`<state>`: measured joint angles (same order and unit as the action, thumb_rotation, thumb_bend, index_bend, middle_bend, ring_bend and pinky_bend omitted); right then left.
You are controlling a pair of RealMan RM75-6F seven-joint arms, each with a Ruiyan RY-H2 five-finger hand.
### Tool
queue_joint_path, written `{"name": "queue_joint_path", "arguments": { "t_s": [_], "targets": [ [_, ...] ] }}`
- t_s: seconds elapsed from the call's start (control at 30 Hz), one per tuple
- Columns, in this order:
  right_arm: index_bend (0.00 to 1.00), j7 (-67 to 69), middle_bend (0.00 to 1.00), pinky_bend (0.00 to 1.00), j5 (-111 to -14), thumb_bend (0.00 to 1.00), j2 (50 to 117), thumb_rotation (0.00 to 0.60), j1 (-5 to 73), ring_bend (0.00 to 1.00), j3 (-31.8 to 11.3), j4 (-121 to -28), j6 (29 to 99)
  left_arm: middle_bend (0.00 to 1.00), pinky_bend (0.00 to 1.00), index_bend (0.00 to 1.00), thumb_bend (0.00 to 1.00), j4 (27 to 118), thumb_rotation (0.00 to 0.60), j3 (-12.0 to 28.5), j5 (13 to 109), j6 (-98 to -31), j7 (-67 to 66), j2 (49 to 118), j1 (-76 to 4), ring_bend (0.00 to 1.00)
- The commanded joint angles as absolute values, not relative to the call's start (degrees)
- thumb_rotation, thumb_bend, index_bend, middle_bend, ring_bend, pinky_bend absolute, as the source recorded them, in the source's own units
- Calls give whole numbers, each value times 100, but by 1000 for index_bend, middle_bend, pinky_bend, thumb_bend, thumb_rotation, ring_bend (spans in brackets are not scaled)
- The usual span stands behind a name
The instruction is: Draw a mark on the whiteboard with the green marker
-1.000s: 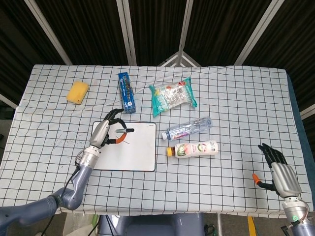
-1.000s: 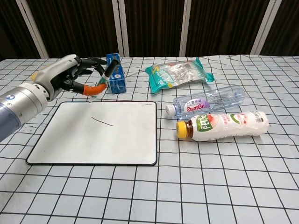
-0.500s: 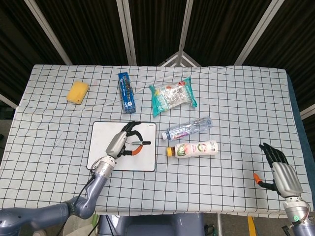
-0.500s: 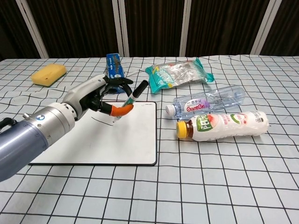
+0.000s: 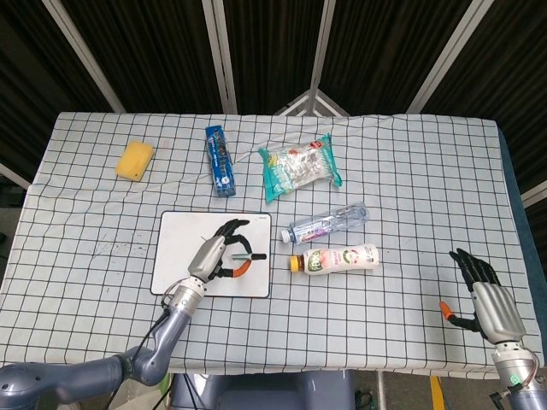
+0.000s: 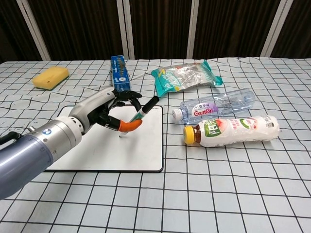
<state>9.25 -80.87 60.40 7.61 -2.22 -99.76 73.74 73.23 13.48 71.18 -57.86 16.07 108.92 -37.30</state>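
The white whiteboard lies on the checked cloth, left of centre. My left hand hovers over its right half and pinches the green marker between the thumb and a finger. The marker slants, its lower tip down by the board surface and its dark end up toward the right. My left hand hides most of the drawn line on the board. My right hand is near the table's front right corner, fingers apart and holding nothing; the chest view does not show it.
Right of the board lie a clear water bottle and a white drink bottle. Further back are a blue box, a snack bag and a yellow sponge.
My left hand has carried the marker from the board's upper left across to its right half and lowered the tip. The drawn line is now mostly covered by my hand. The right hand stayed put.
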Motion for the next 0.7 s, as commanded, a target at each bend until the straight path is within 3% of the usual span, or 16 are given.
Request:
{"name": "queue_joint_path", "arguments": {
  "t_s": [0.03,0.37,0.7],
  "targets": [
    [0,926,0,0,-8083,351,6039,600,761,0,-223,-9971,7372,96,19,631,574,7371,600,1265,7141,-5796,1549,10813,-3669,0],
    [0,866,0,0,-8118,351,6059,600,769,0,-214,-9967,7381,96,20,632,573,7834,600,944,7197,-5999,1486,10232,-3253,0],
    [0,832,0,0,-8092,350,6058,600,763,0,-216,-9978,7387,96,19,633,573,9063,600,780,7424,-6477,1837,9255,-2729,0]
  ]
}}
